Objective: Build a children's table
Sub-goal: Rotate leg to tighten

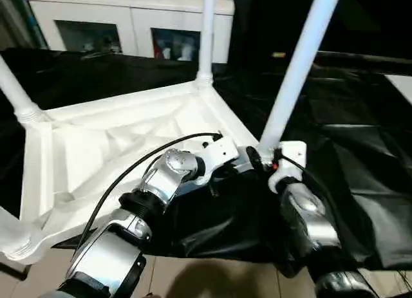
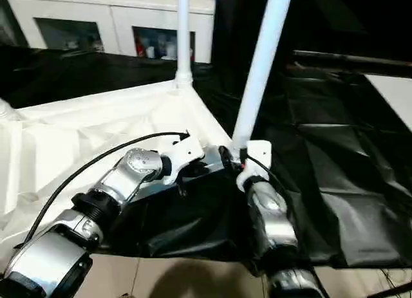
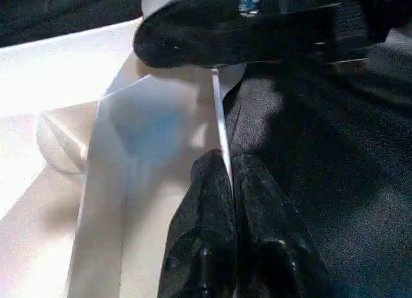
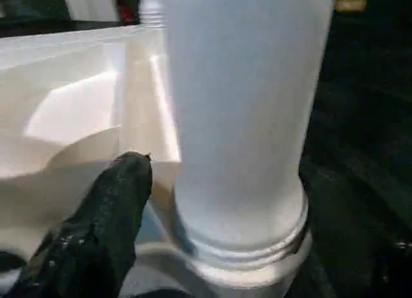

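The white children's table top (image 1: 109, 150) lies upside down, ribbed underside up, on the black-draped work table (image 1: 360, 156). A leg stands in the far corner socket (image 1: 207, 34), another at the left (image 1: 14, 92), and a third at the near left corner (image 1: 13, 237). At the near right corner a fourth leg (image 1: 297, 66) leans to the right in its socket. My left gripper (image 3: 228, 161) is shut on the thin rim of the table top beside that corner. My right gripper (image 1: 269, 158) is at the base of the leaning leg (image 4: 244, 118).
A white cabinet with glass doors (image 1: 129, 21) stands behind the work table. The black cloth hangs over the near edge (image 1: 219, 233), with bare floor (image 1: 212, 279) below. A black cable (image 1: 129, 172) loops over my left forearm.
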You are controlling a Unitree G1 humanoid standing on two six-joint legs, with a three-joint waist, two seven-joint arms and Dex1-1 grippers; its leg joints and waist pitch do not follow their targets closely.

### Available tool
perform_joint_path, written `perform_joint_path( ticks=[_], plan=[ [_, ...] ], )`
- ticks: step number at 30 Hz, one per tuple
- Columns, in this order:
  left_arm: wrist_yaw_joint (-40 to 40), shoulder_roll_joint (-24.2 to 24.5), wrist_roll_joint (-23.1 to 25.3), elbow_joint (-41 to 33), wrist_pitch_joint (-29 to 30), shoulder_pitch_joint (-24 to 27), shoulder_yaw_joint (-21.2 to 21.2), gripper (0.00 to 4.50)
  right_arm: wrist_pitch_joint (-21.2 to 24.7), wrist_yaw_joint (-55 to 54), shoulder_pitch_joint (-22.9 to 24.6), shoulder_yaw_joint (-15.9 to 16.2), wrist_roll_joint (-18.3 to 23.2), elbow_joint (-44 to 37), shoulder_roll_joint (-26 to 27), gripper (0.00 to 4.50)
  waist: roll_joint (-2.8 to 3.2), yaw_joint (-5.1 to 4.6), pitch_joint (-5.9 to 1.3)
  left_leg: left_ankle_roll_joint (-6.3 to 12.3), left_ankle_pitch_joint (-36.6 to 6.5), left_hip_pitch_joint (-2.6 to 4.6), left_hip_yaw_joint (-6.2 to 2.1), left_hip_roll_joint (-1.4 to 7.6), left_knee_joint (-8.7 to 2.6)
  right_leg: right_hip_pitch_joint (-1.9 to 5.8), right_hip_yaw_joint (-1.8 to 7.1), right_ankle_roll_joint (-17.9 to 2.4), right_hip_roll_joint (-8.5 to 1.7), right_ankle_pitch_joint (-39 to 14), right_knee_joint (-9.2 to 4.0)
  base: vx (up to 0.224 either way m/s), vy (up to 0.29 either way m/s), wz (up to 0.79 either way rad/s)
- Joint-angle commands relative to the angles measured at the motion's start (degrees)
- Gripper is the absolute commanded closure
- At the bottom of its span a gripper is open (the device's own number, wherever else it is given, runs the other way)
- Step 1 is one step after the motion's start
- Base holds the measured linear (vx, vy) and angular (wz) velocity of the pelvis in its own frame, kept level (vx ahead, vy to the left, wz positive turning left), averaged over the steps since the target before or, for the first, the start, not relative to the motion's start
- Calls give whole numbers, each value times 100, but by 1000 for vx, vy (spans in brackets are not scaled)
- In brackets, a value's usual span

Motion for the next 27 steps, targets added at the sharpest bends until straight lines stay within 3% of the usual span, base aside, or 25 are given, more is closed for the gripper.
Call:
perform_joint_path(
  ticks=[1, 6, 7, 8, 9, 10, 11, 12, 13, 14, 18, 19, 20, 21, 22, 23, 24, 25, 26, 27],
  plan=[
    [-101, -80, 42, 198, -466, 227, -163, 450, 165, 612, 224, 255, 43, -633, -200, 65, -107, 10, -302, 626, -504, -44, 18, 88, -296, 340, 235, -1165, -264, 147, -351, 0, 0, 0],
    [-148, -42, -195, -59, -795, 282, 53, 450, 366, 1455, 770, 679, 41, -1558, -660, 65, -129, 57, -251, 560, -973, -35, 18, 101, -337, 309, 236, -872, -302, -1045, -490, 0, 0, 0],
    [-262, -15, -350, -232, -816, 334, 174, 450, 448, 1658, 933, 781, 108, -1864, -794, 65, -95, 55, -248, 491, -1151, -31, 12, 107, -359, 286, 240, -759, -304, -1437, -530, 0, 0, 0],
    [-362, 15, -455, -368, -777, 376, 242, 422, 487, 1740, 1013, 830, 131, -2014, -859, 62, -94, 64, -255, 467, -1129, -39, -1, 109, -358, 306, 239, -744, -307, -1436, -518, 0, 0, 0],
    [-771, 174, -803, -932, -382, 546, 426, 406, 612, 1869, 1232, 923, 183, -2414, -1004, 61, -63, 61, -271, 454, -1052, -55, -8, 115, -359, 312, 243, -778, -310, -1264, -500, 0, 0, 0],
    [-820, 202, -835, -1005, -336, 570, 436, 395, 632, 1878, 1256, 927, 190, -2461, -1014, 61, -19, 72, -291, 446, -941, -63, -21, 125, -351, 328, 248, -864, -325, -1034, -449, 0, 0, 0],
    [-1146, 415, -1070, -1553, 70, 745, 522, 391, 776, 1938, 1432, 962, 254, -2806, -1078, 61, 72, 73, -334, 498, -701, -32, -13, 146, -310, 279, 255, -1137, -293, -281, -376, 0, 0, 0],
    [-1209, 472, -1121, -1689, 186, 790, 542, 386, 816, 1953, 1476, 969, 273, -2896, -1089, 61, 57, 58, -343, 507, -576, -34, -12, 153, -296, 284, 249, -1235, -265, 83, -328, 0, 0, 0],
    [-1273, 576, -1170, -1869, 278, 849, 572, 378, 892, 1987, 1552, 989, 308, -3067, -1103, 61, 105, 64, -355, 574, -327, -49, -18, 144, -266, 278, 232, -1374, -234, 650, -265, 0, 0, 0],
    [-1303, 640, -1196, -1965, 333, 876, 595, 366, 914, 1996, 1583, 1004, 322, -3145, -1102, 61, 83, 34, -342, 631, -293, -73, -10, 126, -254, 291, 224, -1436, -213, 913, -250, 0, 0, 0],
    [-1560, 1028, -1364, -2482, 933, 990, 747, 345, 976, 1866, 1609, 999, 376, -3300, -912, 61, 131, -2, -315, 520, -643, -45, 1, 119, -288, 281, 217, -1445, -231, 521, -292, 0, 0, 0],
    [-1679, 1175, -1399, -2645, 1063, 1054, 764, 337, 980, 1761, 1556, 982, 337, -3232, -823, 61, 127, -19, -297, 392, -861, -38, 6, 113, -302, 282, 222, -1371, -236, 119, -334, 0, 0, 0],
    [-1898, 1433, -1476, -3025, 1358, 1209, 782, 329, 1047, 1653, 1486, 986, 336, -3191, -706, 61, -12, -38, -293, 345, -873, -47, 17, 124, -322, 297, 229, -1323, -238, -28, -343, 0, 0, 0],
    [-1902, 1438, -1478, -3032, 1364, 1212, 782, 321, 1048, 1651, 1484, 986, 336, -3190, -704, 61, 53, -10, -297, 294, -863, -46, -9, 132, -334, 300, 225, -1328, -266, -116, -297, 0, 0, 0],
    [-2122, 1753, -1575, -3523, 1696, 1430, 752, 315, 1122, 1612, 1404, 1026, 368, -3141, -599, 61, 47, -49, -282, 265, -889, -68, -9, 131, -357, 289, 226, -1251, -257, -336, -310, 0, 0, 0],
    [-2307, 2006, -1621, -3865, 1931, 1598, 688, 310, 1136, 1576, 1313, 1053, 352, -3054, -527, 61, 33, -70, -294, 228, -893, -25, -4, 148, -353, 267, 234, -1238, -263, -381, -314, 0, 0, 0],
    [-2334, 2056, -1637, -3942, 1990, 1631, 674, 303, 1152, 1566, 1303, 1058, 349, -3053, -520, 61, 51, -98, -284, 224, -838, -45, -8, 136, -361, 269, 239, -1238, -247, -353, -307, 0, 0, 0],
    [-2527, 2403, -1708, -4412, 2342, 1872, 578, 294, 1221, 1402, 1145, 1042, 280, -2905, -431, 61, 69, -100, -278, 191, -858, -5, 9, 135, -350, 238, 241, -1236, -230, -329, -316, 0, 0, 0],
    [-2582, 2540, -1746, -4601, 2497, 1963, 541, 294, 1256, 1321, 1078, 1022, 246, -2839, -391, 61, 31, -117, -277, 180, -835, -11, 9, 141, -356, 242, 242, -1253, -230, -288, -299, 0, 0, 0],
    [-2629, 2730, -1807, -4872, 2771, 2124, 506, 274, 1233, 1176, 911, 948, 226, -2646, -288, 61, 62, -132, -271, 159, -796, -28, 3, 125, -368, 245, 239, -1252, -222, -320, -289, 0, 0, 0]
  ],
)
